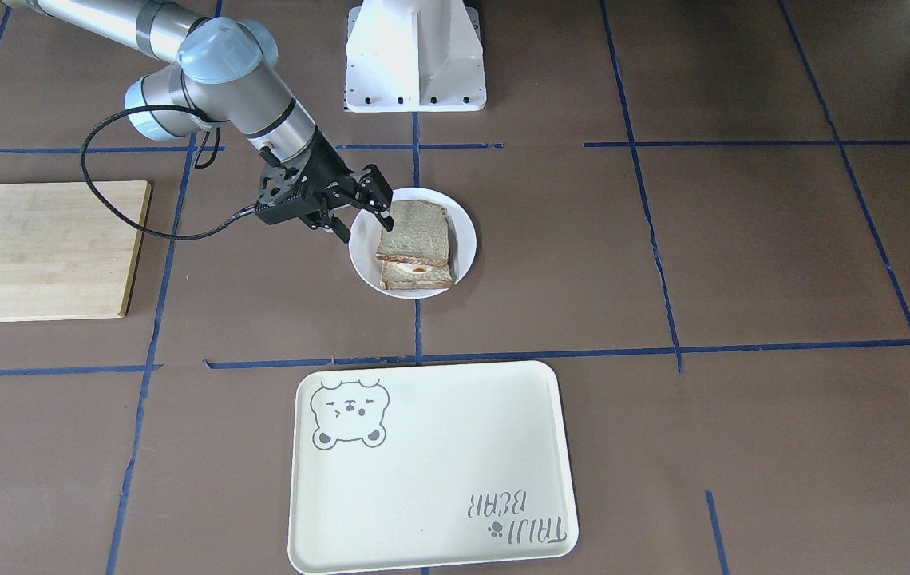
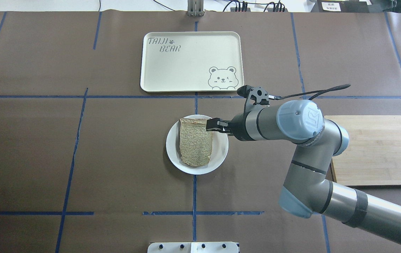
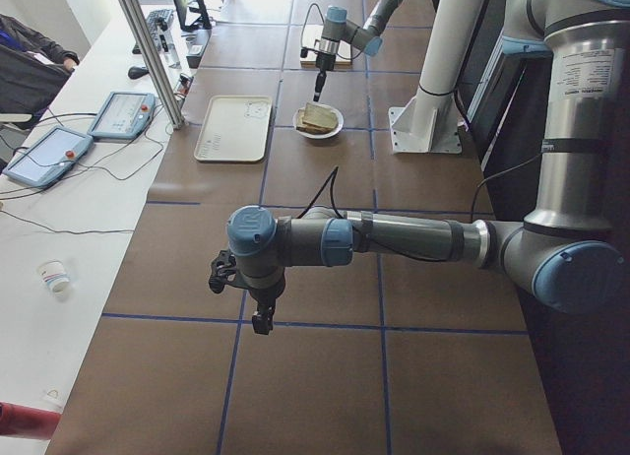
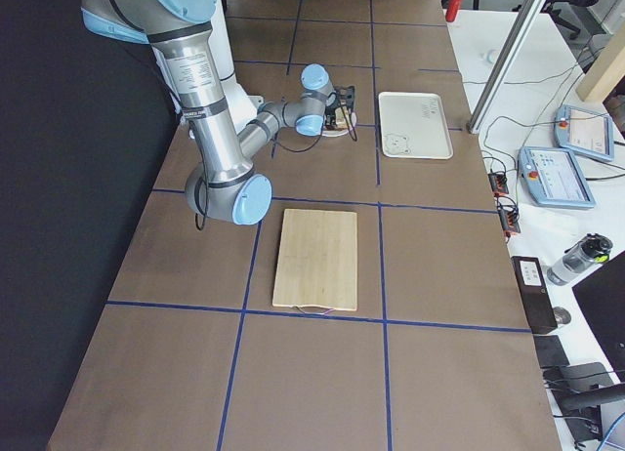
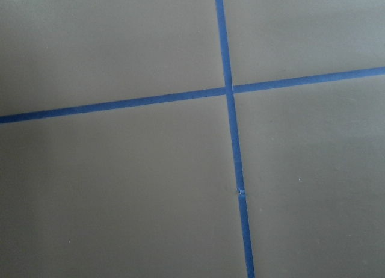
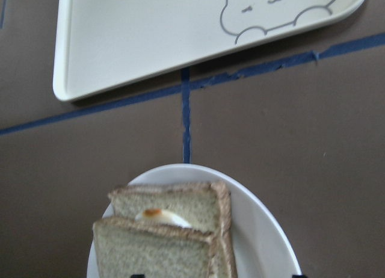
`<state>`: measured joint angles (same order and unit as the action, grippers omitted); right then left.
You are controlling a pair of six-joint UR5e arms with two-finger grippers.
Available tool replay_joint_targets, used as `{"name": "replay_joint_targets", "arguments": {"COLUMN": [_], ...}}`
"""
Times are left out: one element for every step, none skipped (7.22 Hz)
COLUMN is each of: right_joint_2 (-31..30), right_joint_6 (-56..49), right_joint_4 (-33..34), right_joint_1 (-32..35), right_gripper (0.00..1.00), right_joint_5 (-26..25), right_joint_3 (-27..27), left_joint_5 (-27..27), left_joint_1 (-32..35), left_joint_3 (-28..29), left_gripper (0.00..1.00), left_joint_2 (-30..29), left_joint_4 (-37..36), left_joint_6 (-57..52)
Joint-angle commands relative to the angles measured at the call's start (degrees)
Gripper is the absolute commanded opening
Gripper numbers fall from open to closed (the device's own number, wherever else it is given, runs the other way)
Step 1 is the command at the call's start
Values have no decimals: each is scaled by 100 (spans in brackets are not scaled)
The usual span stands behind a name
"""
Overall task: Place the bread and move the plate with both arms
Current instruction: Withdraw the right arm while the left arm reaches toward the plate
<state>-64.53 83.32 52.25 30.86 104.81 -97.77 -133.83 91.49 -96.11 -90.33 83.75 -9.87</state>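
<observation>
At centre frame on the bench, the plate carries the bread, lying atop an egg-topped slice. Right end effector spread wide at the bread's edge. Left end effector: opening cannot be told.

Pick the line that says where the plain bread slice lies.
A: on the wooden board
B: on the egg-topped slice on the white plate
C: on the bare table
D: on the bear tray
B: the bread lies on top of the egg slice on the plate, with the right hand at its edge.
</observation>
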Motion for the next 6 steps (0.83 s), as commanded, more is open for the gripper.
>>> {"name": "replay_joint_targets", "arguments": {"right_joint_2": [-24, -59, -59, -77, -181, -356], "right_joint_6": [-461, -1318, -2310, -3269, -3983, -4503], "right_joint_4": [948, 1963, 3104, 4116, 4675, 4872], "right_joint_1": [883, 1270, 1674, 1948, 2229, 2606], "right_gripper": [100, 100, 100, 100, 100, 100], "right_joint_5": [687, 916, 1057, 1076, 1094, 1294], "right_joint_3": [-266, -590, -933, -1189, -1287, -1331], "left_joint_5": [-317, -354, -520, -687, -689, -645], "left_joint_1": [-305, -672, -946, -1375, -1719, -2140], "left_joint_3": [-555, -1037, -1364, -1393, -1289, -1131], "left_gripper": [100, 100, 100, 100, 100, 100], "left_joint_2": [-72, -99, -221, -353, -406, -433], "left_joint_4": [27, 323, 666, 1156, 1944, 2892], "left_joint_6": [751, 1828, 3048, 4053, 4968, 6151]}}
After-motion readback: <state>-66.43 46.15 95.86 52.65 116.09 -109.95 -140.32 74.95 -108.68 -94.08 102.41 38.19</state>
